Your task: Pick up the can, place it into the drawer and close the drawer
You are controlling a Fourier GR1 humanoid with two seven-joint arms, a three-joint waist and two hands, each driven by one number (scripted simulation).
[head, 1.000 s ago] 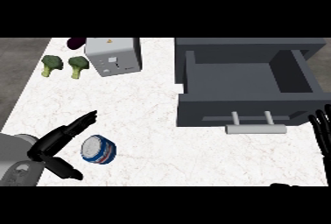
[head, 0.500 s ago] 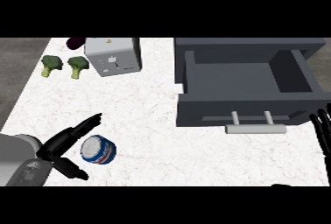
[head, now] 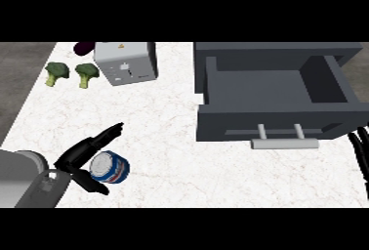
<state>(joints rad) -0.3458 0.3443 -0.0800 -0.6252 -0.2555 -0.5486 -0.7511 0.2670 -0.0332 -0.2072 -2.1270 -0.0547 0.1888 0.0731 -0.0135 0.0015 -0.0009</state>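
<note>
Left hand [head: 78,157]: released, fingers straight toward 1 o'clock and thumb spread toward 5 o'clock. The can [head: 110,167] lies between them on the counter [head: 187,171], at the palm's 4 o'clock. It has a blue wall, red marks and a whitish end. Whether hand and can touch is unclear. The open drawer [head: 274,88] lies at the can's 2 o'clock, well apart. Right hand [head: 358,149]: relaxed and resting, mostly cut off at the 3 o'clock edge.

Left hand [head: 79,155] sits low on the white counter [head: 166,122], fingers straight over the can [head: 110,167], thumb beneath it; contact looks likely, hard to call. The grey drawer [head: 274,119] stands open, and the right hand [head: 358,147] rests beside its handle [head: 284,143].
</note>
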